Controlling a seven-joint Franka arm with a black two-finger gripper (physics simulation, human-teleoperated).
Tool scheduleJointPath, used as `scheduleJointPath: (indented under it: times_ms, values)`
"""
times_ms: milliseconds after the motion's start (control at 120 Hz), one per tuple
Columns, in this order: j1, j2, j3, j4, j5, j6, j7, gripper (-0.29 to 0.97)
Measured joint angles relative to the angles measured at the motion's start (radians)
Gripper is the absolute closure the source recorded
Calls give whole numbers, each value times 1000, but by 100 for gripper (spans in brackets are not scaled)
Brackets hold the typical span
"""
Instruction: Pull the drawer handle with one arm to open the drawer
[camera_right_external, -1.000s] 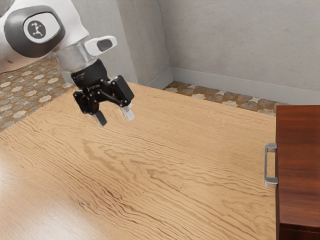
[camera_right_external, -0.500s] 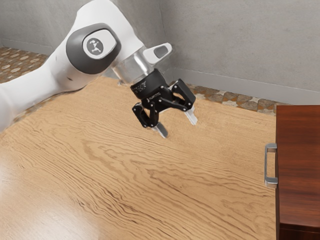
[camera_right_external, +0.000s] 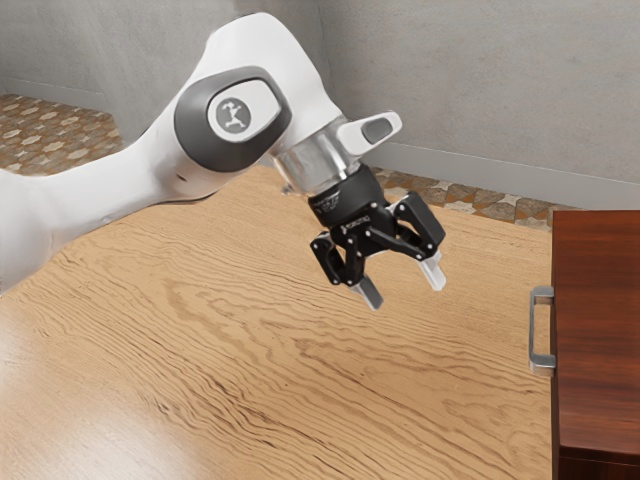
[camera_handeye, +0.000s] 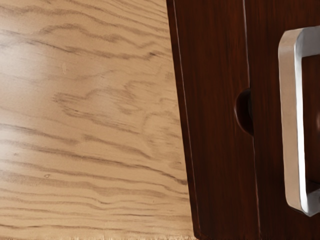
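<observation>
**Tool open, well short of the handle**

Exterior view: my tool (camera_right_external: 404, 289) hangs mid-frame above the bench (camera_right_external: 200, 350), fingers spread, nothing between them. The drawer (camera_right_external: 600, 330) is at the right edge, and its handle (camera_right_external: 541, 330) is well apart from the tool. Wrist view: the dark drawer lies beside the pale bench, with the silver handle on its face.

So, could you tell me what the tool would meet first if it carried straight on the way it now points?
Probably the table, short of the drawer front: the tool is open and slants down toward the exterior view's right. The handle lies farther that way; depth is unclear.
</observation>
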Motion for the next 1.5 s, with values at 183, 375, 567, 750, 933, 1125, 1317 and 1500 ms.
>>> scheduleJointPath:
  times_ms: [183,375,567,750,933,1125,1317,1500]
  values:
    - [-35,1,-9,-28,-14,35,-9,3]
    - [-78,0,-15,-49,-25,101,-34,3]
    - [-103,26,-11,-62,-21,186,-84,3]
    - [-81,134,-52,-9,64,243,-116,3]
    - [-81,163,-78,14,104,273,-120,3]
    - [-89,172,-89,9,114,294,-121,5]
    - [-105,175,-88,-2,115,302,-122,7]
    - [-109,177,-85,-8,116,307,-123,14]
